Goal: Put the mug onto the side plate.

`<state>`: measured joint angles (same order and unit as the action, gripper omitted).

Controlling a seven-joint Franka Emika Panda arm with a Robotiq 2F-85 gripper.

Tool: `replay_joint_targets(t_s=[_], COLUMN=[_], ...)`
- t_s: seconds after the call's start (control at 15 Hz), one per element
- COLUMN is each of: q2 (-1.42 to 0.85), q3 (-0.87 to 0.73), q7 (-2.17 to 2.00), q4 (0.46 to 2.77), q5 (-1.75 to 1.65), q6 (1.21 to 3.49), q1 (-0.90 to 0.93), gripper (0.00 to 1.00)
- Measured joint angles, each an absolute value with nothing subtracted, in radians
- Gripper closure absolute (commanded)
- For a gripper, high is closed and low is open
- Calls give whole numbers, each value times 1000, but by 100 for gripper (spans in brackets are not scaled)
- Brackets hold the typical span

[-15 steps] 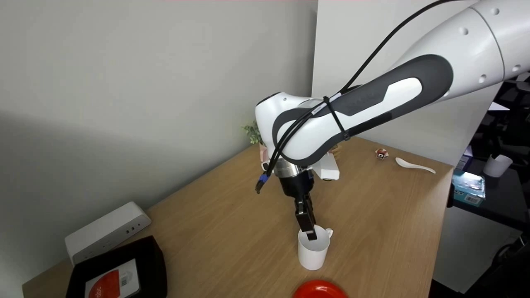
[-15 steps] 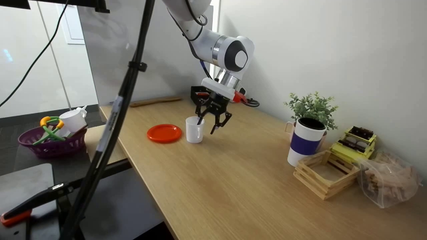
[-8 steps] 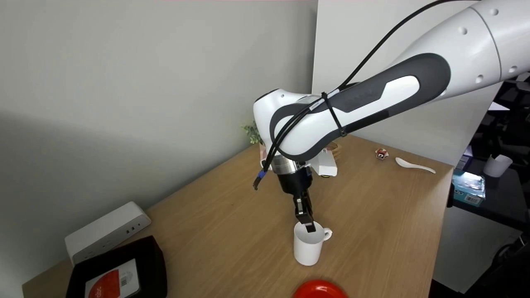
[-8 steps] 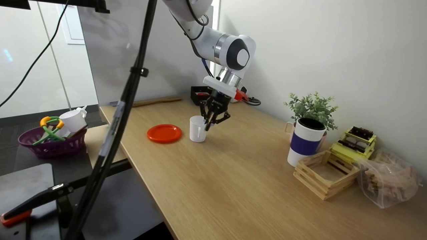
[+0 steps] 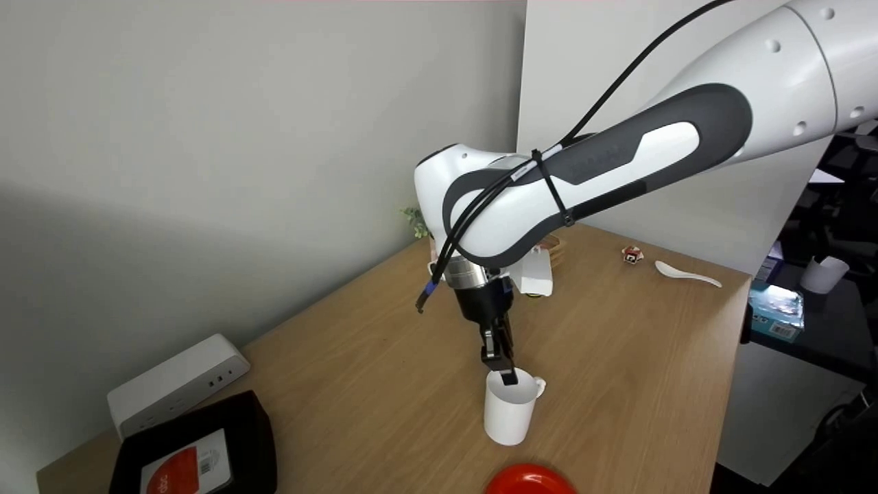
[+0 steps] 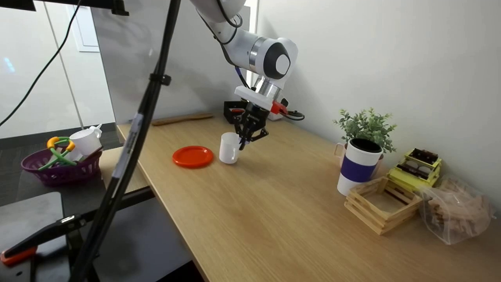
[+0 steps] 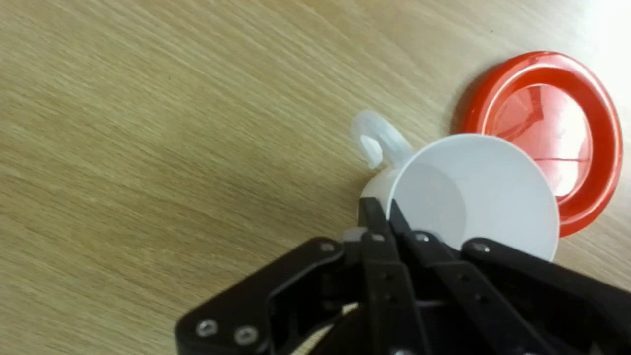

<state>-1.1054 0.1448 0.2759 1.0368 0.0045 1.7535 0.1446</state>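
The white mug (image 6: 228, 148) leans slightly, its open top facing up and its handle turned away from the plate. My gripper (image 7: 384, 204) is shut on the mug's wall at the rim, with one finger inside the cup and one outside. In an exterior view the gripper (image 5: 508, 376) comes down from above onto the mug (image 5: 507, 412). Whether the mug's base touches the table is hard to tell. Close beside it lies the glossy red side plate (image 6: 193, 157), flat on the table; in the wrist view the mug's rim overlaps the plate (image 7: 599, 162) from this angle.
A black tray (image 5: 264, 439) and a white power strip (image 5: 178, 381) stand along the wall. Farther off are a blue-and-white cup (image 6: 358, 168), a plant (image 6: 368, 125), a wooden crate (image 6: 375, 219) and a bag of pegs (image 6: 456, 209). A white spoon (image 5: 686, 274) lies near the table's far edge.
The jaws, open around the mug's wall a second ago, have come together on it. The mug first shifted toward the gripper, then slightly back plate-ward, and now tilts a little.
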Motion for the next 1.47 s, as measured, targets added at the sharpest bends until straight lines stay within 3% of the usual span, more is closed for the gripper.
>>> replay_joint_targets(t_s=[0.87, 1.47], q2=[-956, -865], q3=[145, 183], q7=[-87, -68], q4=[1249, 1405], q5=[13, 161], q6=[1919, 1826], q1=[216, 212], gripper=[99, 98])
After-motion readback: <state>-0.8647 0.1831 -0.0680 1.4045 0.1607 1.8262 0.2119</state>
